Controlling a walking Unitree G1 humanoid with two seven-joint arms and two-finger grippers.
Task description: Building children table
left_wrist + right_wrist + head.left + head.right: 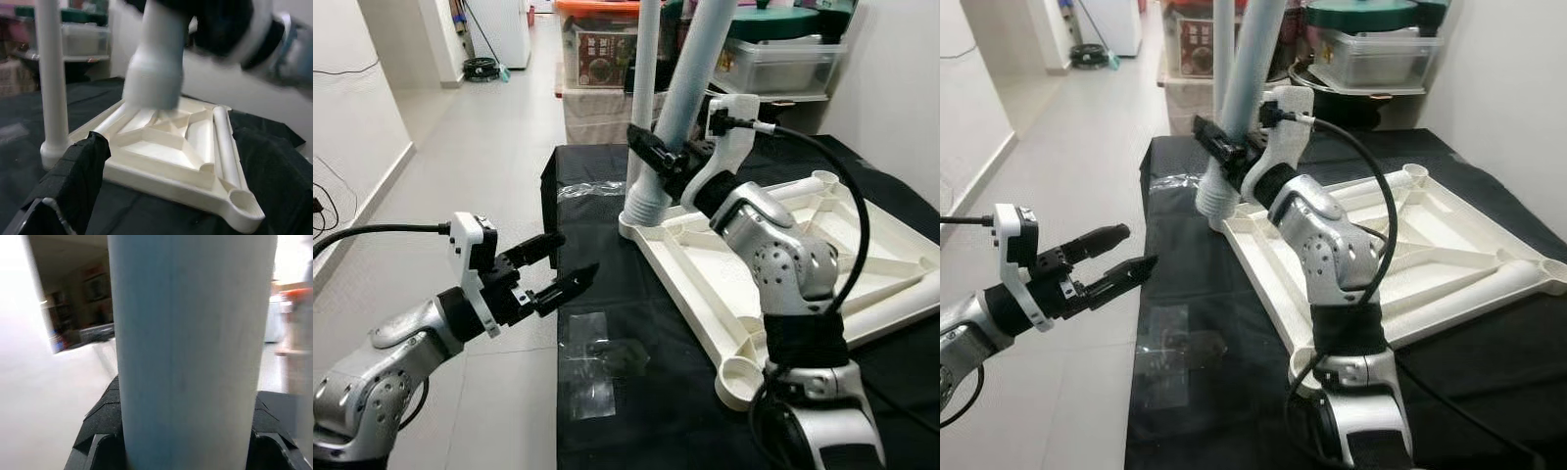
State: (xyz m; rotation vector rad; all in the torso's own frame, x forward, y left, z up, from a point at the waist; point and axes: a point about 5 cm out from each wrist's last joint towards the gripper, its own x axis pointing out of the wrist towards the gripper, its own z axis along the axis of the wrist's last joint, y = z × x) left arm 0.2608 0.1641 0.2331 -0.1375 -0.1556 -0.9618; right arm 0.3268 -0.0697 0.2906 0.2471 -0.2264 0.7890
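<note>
- While the white tabletop is lying upside down on the black cloth across the centre and right of the frame, one white leg is standing upright in the corner socket at the upper centre, and another leg is lying flat along the frame's right edge.
- Tilting down from the top centre, a pale blue-grey leg is hanging with its ribbed end in the air, clear of any socket.
- Seating it well is likely calling for bringing the leg upright over the socket, pressing straight down and twisting only once the threads are catching; a tilted entry could cross-thread or tip the tabletop.
- Reaching up the middle of the frame, the right gripper is clamping the tilted leg just above the ribbed end, fingers pressed against its sides.
- At the lower left, the left gripper is hovering beside the cloth's edge, fingers spread apart, holding and touching nothing.
</note>
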